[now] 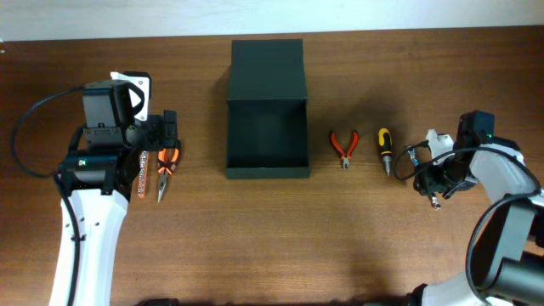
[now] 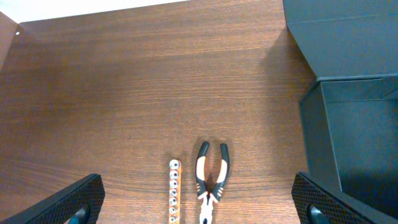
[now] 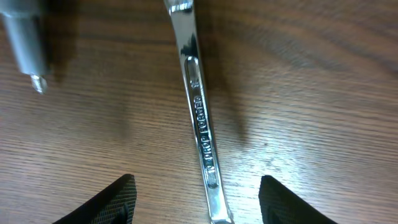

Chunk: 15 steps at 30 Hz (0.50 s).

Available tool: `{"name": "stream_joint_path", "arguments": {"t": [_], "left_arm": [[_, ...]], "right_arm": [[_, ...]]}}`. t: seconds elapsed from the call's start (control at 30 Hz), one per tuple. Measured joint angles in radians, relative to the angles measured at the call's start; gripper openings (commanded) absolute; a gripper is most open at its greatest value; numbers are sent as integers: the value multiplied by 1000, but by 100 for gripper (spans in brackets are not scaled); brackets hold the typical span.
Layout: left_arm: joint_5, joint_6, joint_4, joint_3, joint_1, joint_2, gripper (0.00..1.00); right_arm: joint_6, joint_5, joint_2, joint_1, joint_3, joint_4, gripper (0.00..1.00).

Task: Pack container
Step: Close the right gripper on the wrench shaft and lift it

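Left gripper (image 2: 198, 183) is spread wide and hangs over the pliers (image 2: 211, 180). Its fingers (image 2: 74, 199) are clear of them on both sides. Pliers lie handles to 12, nose to 6. Bit strip (image 2: 175, 193) is just beside them at their 9, parallel, with a thin gap.

Right gripper (image 3: 196, 180) is also spread, straddling a chrome wrench (image 3: 200, 118) that runs roughly 12-to-6 between the pads; neither pad touches it. Can't tell if the pads reach the table (image 1: 272, 238). Grey screwdriver tip shows at the wrench's 10 in that wrist view.

From above, 12 = far edge:
- Box (image 1: 266, 136) is mid-table and open, dark green-black.
- Lid (image 1: 266, 68) is folded back flat at the box's 12.
- Left gripper and pliers are near the box at its 9.
- Cutters (image 1: 344, 146), red handles, are near the box at its 3.
- Screwdriver (image 1: 384, 149), yellow-black, is just beside the cutters at their 3, apart from them.
- Right gripper is at the screwdriver's 4, well apart from the box.
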Motion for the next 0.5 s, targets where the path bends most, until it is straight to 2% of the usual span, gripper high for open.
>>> {"name": "stream_joint_path", "arguments": {"t": [0.33, 0.5], "left_arm": [[5, 0, 0, 0, 0, 0, 99], [13, 0, 0, 0, 0, 0, 99]], "right_arm": [[-18, 8, 63, 10, 0, -6, 62], [-24, 17, 64, 14, 0, -11, 52]]}}
